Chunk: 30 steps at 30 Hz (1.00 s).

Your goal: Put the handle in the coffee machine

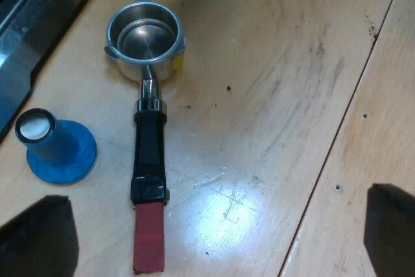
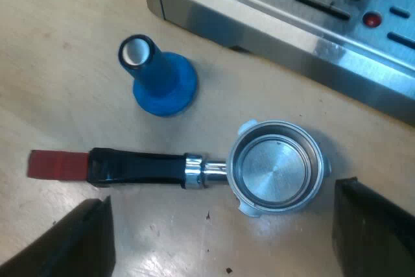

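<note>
A: Fingers?
B: Left gripper [image 1: 214, 228] spread wide, empty. Right gripper [image 2: 220, 231] also wide apart, touching nothing, hovering over the holder [image 2: 188, 168].
A: Holder look?
B: Metal basket open side up, empty; black handle, red end. It lies flat on the wooden table [image 1: 279, 95], ungripped.
A: Axis?
B: Along the tabletop, basket end nearer the espresso machine [image 2: 311, 24], red end toward the left gripper. Blue tamper [image 2: 162, 79] stands just beside the handle, not touching it.

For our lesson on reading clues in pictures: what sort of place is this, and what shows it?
Most likely a coffee-making bench: a steel espresso machine stands on a scuffed wooden table, with a loose metal holder and an upright blue tamper on the wood near it.
</note>
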Tool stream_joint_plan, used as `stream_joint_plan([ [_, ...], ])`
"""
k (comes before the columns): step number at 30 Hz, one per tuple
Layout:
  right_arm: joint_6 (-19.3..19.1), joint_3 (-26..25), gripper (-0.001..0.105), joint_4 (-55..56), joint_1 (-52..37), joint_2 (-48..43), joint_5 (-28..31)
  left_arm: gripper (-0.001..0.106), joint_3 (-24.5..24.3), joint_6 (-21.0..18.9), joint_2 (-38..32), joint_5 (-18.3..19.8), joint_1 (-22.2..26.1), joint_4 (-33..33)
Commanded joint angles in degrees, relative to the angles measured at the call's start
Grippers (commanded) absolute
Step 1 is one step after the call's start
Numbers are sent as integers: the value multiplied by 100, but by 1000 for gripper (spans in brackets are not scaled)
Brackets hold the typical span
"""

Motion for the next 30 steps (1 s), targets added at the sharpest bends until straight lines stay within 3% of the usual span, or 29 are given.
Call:
stream_joint_plan([
  [1, 19, -48, 77, -53, -142, 83, -161, 90, -16, 0, 4, -49, 6, -29],
  [5, -31, -48, 95, -148, -272, 180, -148, 90, -16, 0, 4, -49, 6, -29],
  [12, -285, -48, 94, -212, -567, 483, -535, 90, -16, 0, 4, -20, 6, -29],
  [30, -308, -48, 94, -552, -1058, 1436, -1255, 90, -16, 0, 4, -9, 6, -29],
])
